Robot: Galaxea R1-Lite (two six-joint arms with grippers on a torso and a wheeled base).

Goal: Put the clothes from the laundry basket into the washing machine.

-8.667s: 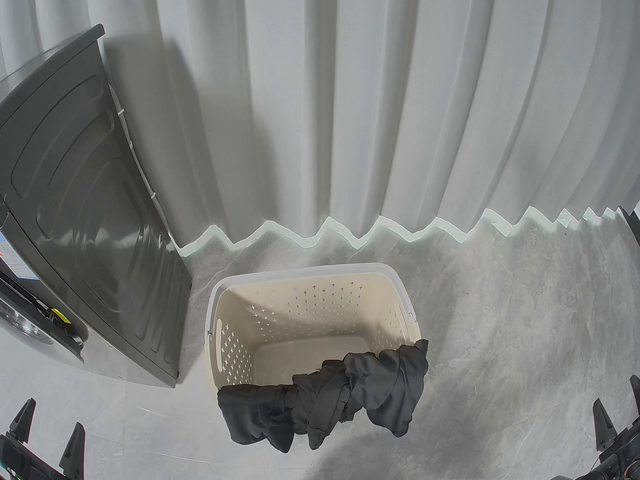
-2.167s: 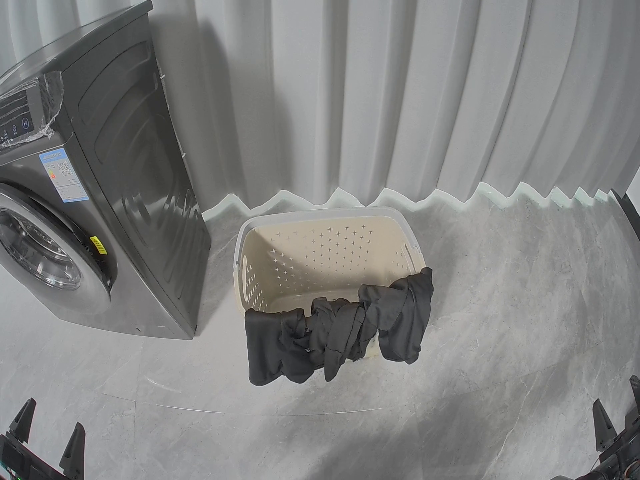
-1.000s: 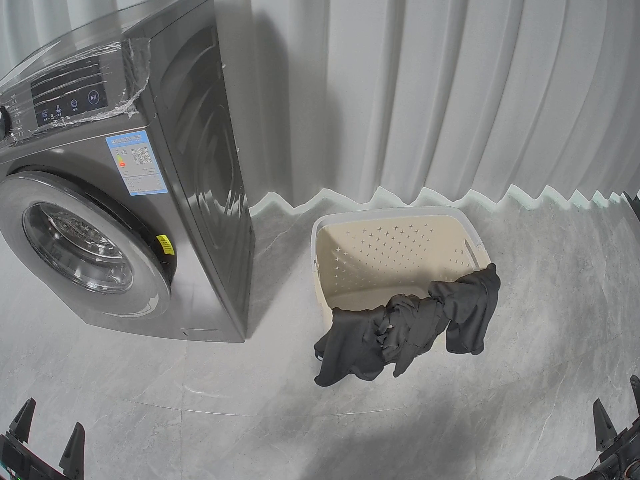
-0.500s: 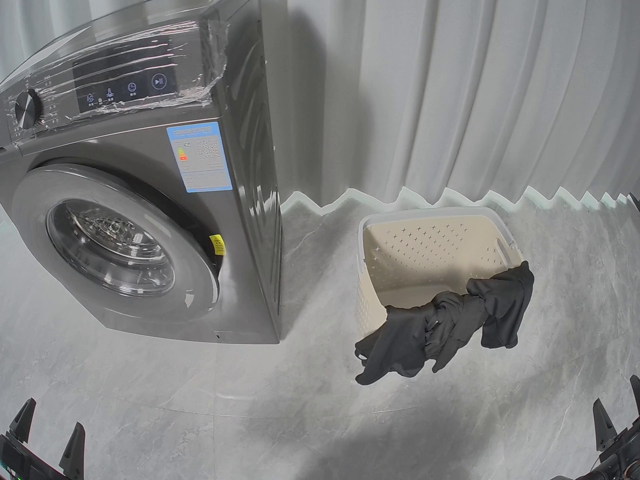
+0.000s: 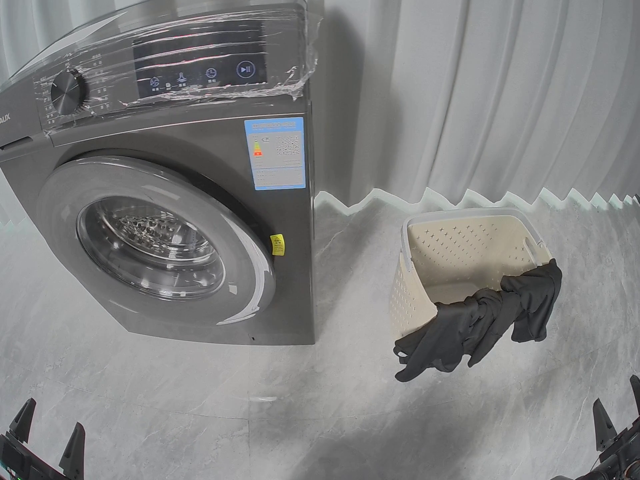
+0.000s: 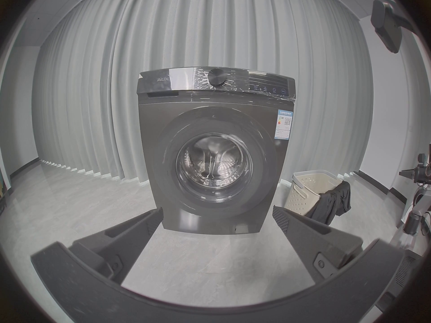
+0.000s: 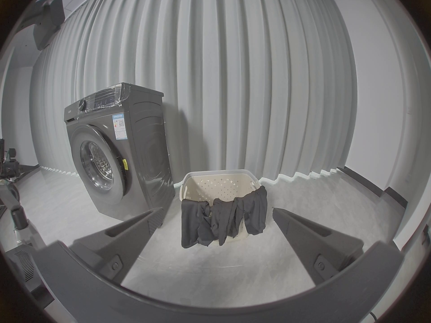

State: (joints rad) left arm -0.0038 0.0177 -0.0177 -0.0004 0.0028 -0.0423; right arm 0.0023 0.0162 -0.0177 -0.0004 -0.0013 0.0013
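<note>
- One dark bundle of clothes point(image 5: 480, 321) hangs over the near rim of the laundry basket point(image 5: 467, 213). Most of it droops down the outside wall and one end dips inside.
- Whether the bundle is one garment or several twisted together is hard to make out. It looks like soft, matte, charcoal cloth, wrinkled and roped along its length.
- The cloth hides the near part of the basket's bottom.
- The basket is cream plastic with a paler rim, rounded corners, a slot handle, and walls pierced with small star-shaped holes.
- It stands on the floor point(image 5: 333, 395) by the curtain's hem, just beside the right flank of the washing machine point(image 5: 200, 135) and apart from it.
- The machine is dark grey metal. Its round door point(image 5: 153, 248) is shut, and the drum shows through the glass.
- Crinkled clear film covers the control panel and dial. A blue label and a small yellow sticker sit on the front.
- The head view cuts off the machine's left edge.
- The left gripper point(image 6: 217, 209) is low, facing the machine door, with its jaws spread wide and nothing in them.
- The right gripper point(image 7: 217, 209) is low, facing the basket, likewise gaping and bare.
- The floor is pale grey marbled tile. The curtain point(image 5: 467, 68) is white and falls in deep folds.
</note>
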